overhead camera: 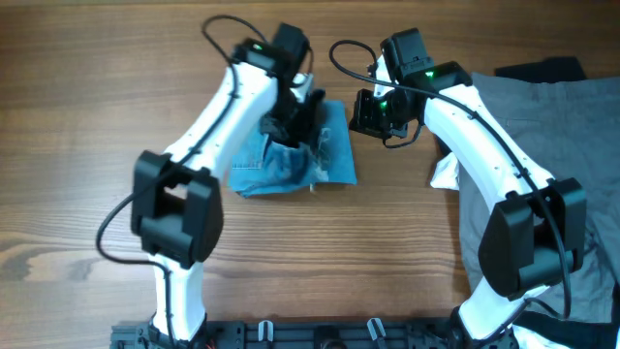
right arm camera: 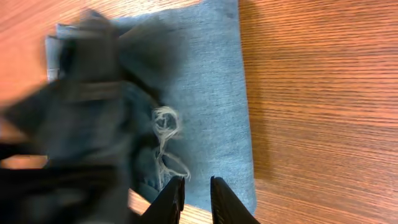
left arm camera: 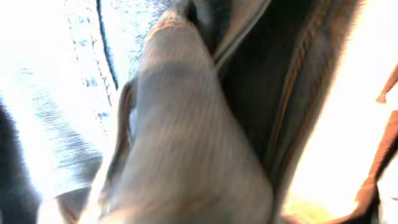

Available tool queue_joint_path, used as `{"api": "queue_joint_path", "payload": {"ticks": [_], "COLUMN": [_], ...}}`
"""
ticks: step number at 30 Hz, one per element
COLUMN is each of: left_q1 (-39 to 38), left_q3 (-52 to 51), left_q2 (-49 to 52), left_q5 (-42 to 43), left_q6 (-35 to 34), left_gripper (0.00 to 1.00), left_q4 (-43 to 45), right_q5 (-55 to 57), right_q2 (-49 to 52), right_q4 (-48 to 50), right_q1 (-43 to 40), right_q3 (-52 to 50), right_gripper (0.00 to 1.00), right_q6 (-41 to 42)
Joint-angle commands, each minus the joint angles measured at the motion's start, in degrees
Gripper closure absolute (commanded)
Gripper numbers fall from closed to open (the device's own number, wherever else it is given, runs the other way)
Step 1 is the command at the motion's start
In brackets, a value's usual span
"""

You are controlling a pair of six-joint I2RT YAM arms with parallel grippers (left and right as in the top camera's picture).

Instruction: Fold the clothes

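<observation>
- Light-blue jeans (overhead camera: 334, 155) lie near the middle of the wooden table (overhead camera: 87, 87), already gathered into a small, roughly square bundle with loose white hem threads (right arm camera: 166, 121) on top.
- The left gripper (overhead camera: 291, 124) is moving above the bundle. Its wrist camera shows only blurred denim folds, so I cannot tell whether its fingers are pinching cloth.
- The right gripper (right arm camera: 194, 198) hovers at the bundle's right edge, its fingers slightly parted and holding nothing.
- The jeans look nearly folded, though the top layer is still rumpled.
- Grey trousers (overhead camera: 581, 136), a black piece (overhead camera: 542, 70) and a white piece (overhead camera: 447, 174) lie unfolded on the right (most of the job probably remains).
- No brand, label or readable writing shows in any view.
</observation>
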Motion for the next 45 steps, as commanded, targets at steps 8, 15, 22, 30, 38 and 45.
{"api": "queue_joint_path", "payload": {"ticks": [8,15,22,30,38,45], "left_q1": [8.6,21.4,24.0,18.5,7.9,7.7], "left_q3": [15.1,22.5,12.4,-12.0,-25.3,-25.3], "left_q2": [-3.0,-8.3,-7.6,-7.6,-7.6,-7.6], "left_q5": [0.6,0.4,0.4,5.0,4.2,2.6], "left_q6": [1.6,5.9,5.9,5.9,5.7,3.9], "left_gripper": [0.0,0.01,0.03,0.38,0.46,0.75], "left_q4": [-12.5,-19.4,-17.4,0.9,15.5,19.1], "right_q5": [-10.6,-23.8,11.3,6.2,18.3,-1.7], "right_q2": [0.4,0.5,3.5,-1.2,-2.0,-8.7], "right_q4": [2.8,7.7,3.6,-1.7,-9.9,2.0], "right_q1": [-0.1,8.7,15.7,1.9,-1.5,0.8], "right_q3": [0.0,0.0,-0.2,-0.2,-0.8,-1.1], "right_gripper": [0.68,0.33,0.75,0.93,0.35,0.87], "right_q6": [-16.0,-32.9,-14.5,-7.2,1.4,-21.0]}}
